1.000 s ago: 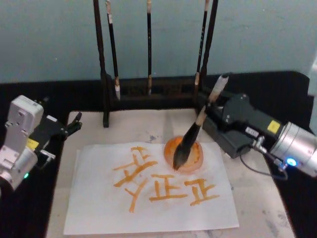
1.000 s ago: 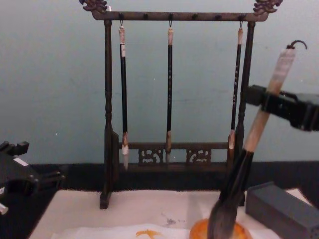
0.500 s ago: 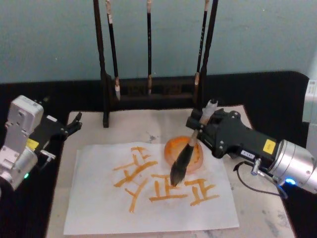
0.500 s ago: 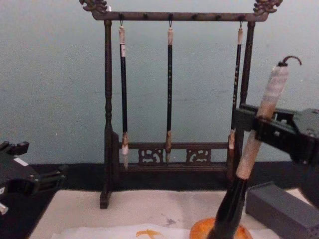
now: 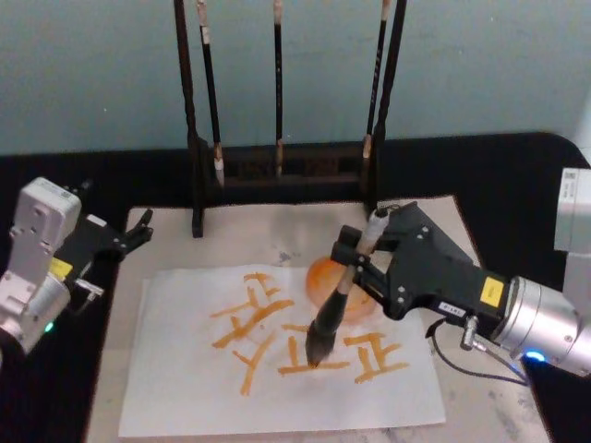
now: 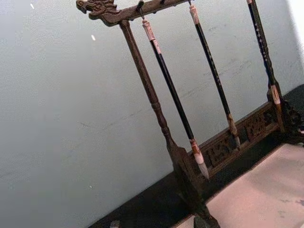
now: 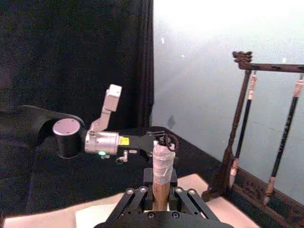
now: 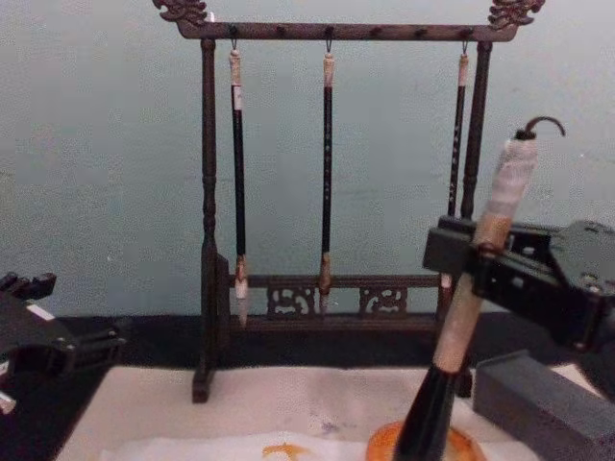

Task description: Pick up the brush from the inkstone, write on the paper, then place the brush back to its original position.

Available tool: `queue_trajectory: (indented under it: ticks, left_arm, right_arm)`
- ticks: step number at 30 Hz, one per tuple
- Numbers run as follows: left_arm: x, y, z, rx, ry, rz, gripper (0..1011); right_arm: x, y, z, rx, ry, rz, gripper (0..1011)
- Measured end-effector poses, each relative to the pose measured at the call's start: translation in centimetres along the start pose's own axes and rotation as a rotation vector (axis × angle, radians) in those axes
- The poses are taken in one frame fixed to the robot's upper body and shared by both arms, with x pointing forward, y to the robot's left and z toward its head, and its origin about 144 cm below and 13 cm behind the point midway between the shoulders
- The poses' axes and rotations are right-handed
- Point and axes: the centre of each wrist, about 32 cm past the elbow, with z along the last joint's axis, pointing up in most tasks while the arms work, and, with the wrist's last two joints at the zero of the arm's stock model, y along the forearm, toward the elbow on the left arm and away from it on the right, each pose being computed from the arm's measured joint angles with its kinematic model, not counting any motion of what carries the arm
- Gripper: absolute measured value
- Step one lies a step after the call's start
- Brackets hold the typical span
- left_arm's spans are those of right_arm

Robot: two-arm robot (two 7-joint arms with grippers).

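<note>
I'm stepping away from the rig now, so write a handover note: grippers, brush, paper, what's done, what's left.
Right gripper: shut on the thick calligraphy brush with tan wooden handle and dark bristles, tip down at the white paper sheet among the lower orange characters.
Left gripper: parked at the cream felt mat's left edge, apart from the task's things.
Round orange inkstone: on the paper's upper right, beside the brush.
Done: brush lifted, several characters written.
Left: finish the stroke, return brush to inkstone.
</note>
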Motion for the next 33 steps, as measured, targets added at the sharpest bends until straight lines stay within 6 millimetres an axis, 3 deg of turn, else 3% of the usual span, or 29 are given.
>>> queue_trajectory:
  ticks: [33]
  left_arm:
    - [0.0,0.0,0.0,0.000,0.000,0.000,1010]
  right_arm:
    - [-0.7,1.8,-1.8,-0.016,0.020,0.041,173]
